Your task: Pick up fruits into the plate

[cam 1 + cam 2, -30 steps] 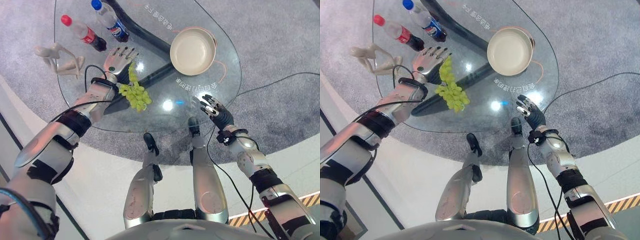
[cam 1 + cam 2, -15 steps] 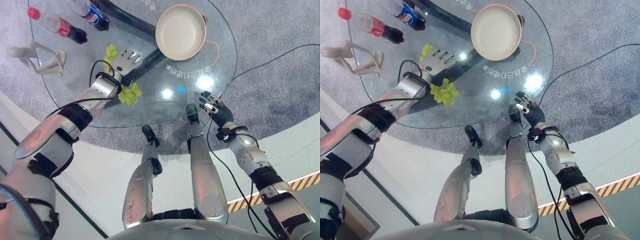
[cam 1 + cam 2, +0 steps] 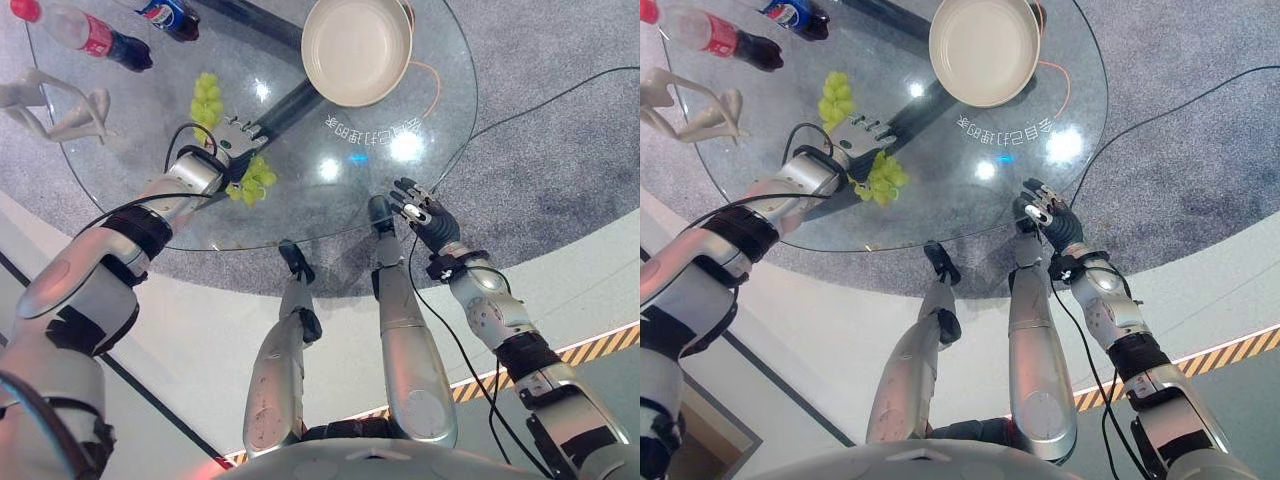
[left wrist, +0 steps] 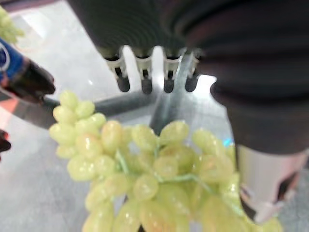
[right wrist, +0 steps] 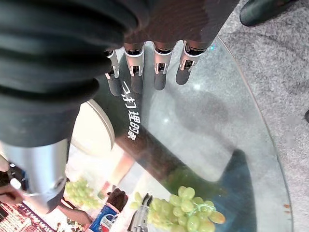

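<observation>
Left hand [image 3: 226, 146] over grapes [image 3: 252, 178]
Fingers straight, the bunch under its palm (glass table [image 3: 420, 180]); right hand [image 3: 422, 212] relaxed, well apart.

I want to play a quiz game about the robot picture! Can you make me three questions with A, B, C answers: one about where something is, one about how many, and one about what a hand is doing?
1. Where does the plate sit?
A. on the glass table
B. on the carpet
C. in the right hand

2. How many bunches of green grapes are on the table?
A. one
B. two
C. four

3. What is the left hand doing?
A. holding a bottle
B. resting on the plate
C. reaching over a grape bunch with straight fingers

Answers:
1 A: the plate rests on the table's far side.
2 B: one bunch lies under the left hand, a second bunch lies beyond it.
3 C: its fingers stretch out above the grapes.
</observation>
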You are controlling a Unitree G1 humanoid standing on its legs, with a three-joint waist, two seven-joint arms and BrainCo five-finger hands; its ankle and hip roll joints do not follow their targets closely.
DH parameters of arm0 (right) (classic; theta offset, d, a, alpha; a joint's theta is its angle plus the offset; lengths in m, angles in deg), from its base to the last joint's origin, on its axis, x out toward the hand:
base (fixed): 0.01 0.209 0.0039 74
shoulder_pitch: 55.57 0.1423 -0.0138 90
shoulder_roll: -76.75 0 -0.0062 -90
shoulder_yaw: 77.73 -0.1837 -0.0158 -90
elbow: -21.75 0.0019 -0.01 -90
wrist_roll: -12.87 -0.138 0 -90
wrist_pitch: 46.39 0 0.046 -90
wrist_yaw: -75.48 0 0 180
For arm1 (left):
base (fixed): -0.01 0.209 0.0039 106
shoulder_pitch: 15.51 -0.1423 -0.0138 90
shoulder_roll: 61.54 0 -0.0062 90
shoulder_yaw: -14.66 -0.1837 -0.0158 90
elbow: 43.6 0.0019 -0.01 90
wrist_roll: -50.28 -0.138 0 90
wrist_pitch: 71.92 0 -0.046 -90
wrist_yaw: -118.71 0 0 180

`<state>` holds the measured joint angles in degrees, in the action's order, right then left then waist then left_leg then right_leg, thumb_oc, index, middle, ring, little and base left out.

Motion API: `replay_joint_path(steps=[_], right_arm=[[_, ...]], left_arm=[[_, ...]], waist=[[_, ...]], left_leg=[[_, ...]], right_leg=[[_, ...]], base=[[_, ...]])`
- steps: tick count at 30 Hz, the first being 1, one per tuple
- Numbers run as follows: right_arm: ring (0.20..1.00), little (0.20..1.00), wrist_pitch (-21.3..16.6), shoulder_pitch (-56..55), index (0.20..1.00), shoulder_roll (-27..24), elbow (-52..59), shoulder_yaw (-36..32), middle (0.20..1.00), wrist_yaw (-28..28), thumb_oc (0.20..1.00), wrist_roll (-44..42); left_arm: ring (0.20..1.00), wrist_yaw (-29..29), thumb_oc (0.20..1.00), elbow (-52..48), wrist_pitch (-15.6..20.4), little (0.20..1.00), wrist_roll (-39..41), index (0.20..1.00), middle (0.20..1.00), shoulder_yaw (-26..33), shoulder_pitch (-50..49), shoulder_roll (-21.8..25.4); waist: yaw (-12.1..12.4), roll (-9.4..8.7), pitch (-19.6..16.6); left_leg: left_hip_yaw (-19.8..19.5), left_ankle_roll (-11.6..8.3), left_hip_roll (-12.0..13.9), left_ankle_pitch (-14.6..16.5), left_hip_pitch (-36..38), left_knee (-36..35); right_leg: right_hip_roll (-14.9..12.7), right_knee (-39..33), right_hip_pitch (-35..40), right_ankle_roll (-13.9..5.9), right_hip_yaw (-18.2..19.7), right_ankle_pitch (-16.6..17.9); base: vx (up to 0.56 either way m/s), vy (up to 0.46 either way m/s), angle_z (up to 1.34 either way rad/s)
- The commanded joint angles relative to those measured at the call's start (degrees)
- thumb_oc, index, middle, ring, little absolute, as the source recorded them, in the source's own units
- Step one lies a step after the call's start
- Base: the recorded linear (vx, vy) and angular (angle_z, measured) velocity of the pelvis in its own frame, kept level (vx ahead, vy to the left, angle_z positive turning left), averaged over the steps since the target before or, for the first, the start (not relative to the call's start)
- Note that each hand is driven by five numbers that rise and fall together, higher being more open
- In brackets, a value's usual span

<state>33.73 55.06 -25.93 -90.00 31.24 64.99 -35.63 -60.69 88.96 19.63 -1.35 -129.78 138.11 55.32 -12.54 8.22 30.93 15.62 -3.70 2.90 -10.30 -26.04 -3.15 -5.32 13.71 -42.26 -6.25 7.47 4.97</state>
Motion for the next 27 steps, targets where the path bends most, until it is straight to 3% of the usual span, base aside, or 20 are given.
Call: replay_joint_path(steps=[1,11,20,23,24,25,27], right_arm=[[1.000,1.000,-2.49,-0.92,1.000,0.97,4.92,0.91,1.000,-0.85,1.000,-2.66],[1.000,1.000,-2.06,-1.92,1.000,0.05,5.83,0.65,1.000,-1.20,1.000,-3.25],[1.000,1.000,-2.42,-2.13,1.000,-0.26,6.63,0.98,1.000,-1.45,1.000,-5.52],[1.000,1.000,-3.05,-2.24,1.000,0.51,6.72,1.31,1.000,-1.64,1.000,-6.30],[1.000,1.000,-3.20,-2.11,1.000,0.67,6.79,1.41,1.000,-1.60,1.000,-6.41],[1.000,1.000,-3.36,-2.07,1.000,0.79,6.85,1.52,1.000,-1.60,1.000,-6.50],[1.000,1.000,-3.78,-2.07,1.000,1.13,6.93,1.78,1.000,-1.78,1.000,-6.92]], left_arm=[[1.000,2.14,1.000,3.03,2.16,1.000,1.77,1.000,1.000,-0.15,2.53,5.89],[1.000,8.80,1.000,0.89,7.77,1.000,4.56,1.000,1.000,-3.30,3.22,8.27],[1.000,9.54,1.000,1.03,6.81,1.000,1.51,1.000,1.000,-7.11,4.87,9.41],[1.000,7.23,1.000,1.62,4.29,1.000,-2.44,1.000,1.000,-7.35,5.63,9.26],[0.906,6.75,0.906,1.86,3.57,0.906,-3.95,0.906,0.906,-7.30,5.80,9.13],[0.200,6.85,0.200,2.09,3.02,0.200,-4.75,0.200,0.200,-7.28,5.95,9.00],[0.200,6.72,0.200,2.84,2.20,0.200,-5.91,0.200,0.200,-7.25,6.37,8.71]], waist=[[-0.81,-3.55,-1.14],[-1.55,-2.57,-1.14],[-2.13,-2.50,-1.14],[-2.08,-3.03,-1.14],[-2.08,-3.19,-1.14],[-2.09,-3.31,-1.14],[-2.09,-3.64,-1.14]], left_leg=[[-5.18,-1.32,-0.15,9.27,-4.90,12.96],[-3.79,-1.01,-0.71,10.26,-5.13,13.93],[-2.77,-1.00,-0.56,10.66,-5.99,14.93],[-2.77,-0.90,-0.31,10.60,-6.50,15.02],[-2.81,-0.88,-0.25,10.53,-6.76,15.03],[-2.84,-0.86,-0.22,10.50,-6.94,15.04],[-2.93,-0.82,-0.14,10.50,-7.40,15.20]], right_leg=[[-0.86,-1.48,3.63,-0.82,-4.16,-1.76],[-1.67,-2.93,3.36,-1.13,-3.01,-0.73],[-1.99,-3.66,3.00,-1.22,-2.33,-0.16],[-1.68,-3.49,2.63,-1.14,-2.43,-0.15],[-1.53,-3.40,2.40,-1.12,-2.35,-0.15],[-1.45,-3.36,2.25,-1.11,-2.33,-0.14],[-1.36,-3.26,1.91,-1.12,-2.38,-0.10]], base=[[0.00,0.000,0.00],[0.00,0.042,-0.07],[-0.01,0.020,-0.06],[-0.03,-0.029,0.00],[-0.04,-0.040,0.00],[-0.04,-0.035,0.00],[-0.04,-0.047,0.00]])
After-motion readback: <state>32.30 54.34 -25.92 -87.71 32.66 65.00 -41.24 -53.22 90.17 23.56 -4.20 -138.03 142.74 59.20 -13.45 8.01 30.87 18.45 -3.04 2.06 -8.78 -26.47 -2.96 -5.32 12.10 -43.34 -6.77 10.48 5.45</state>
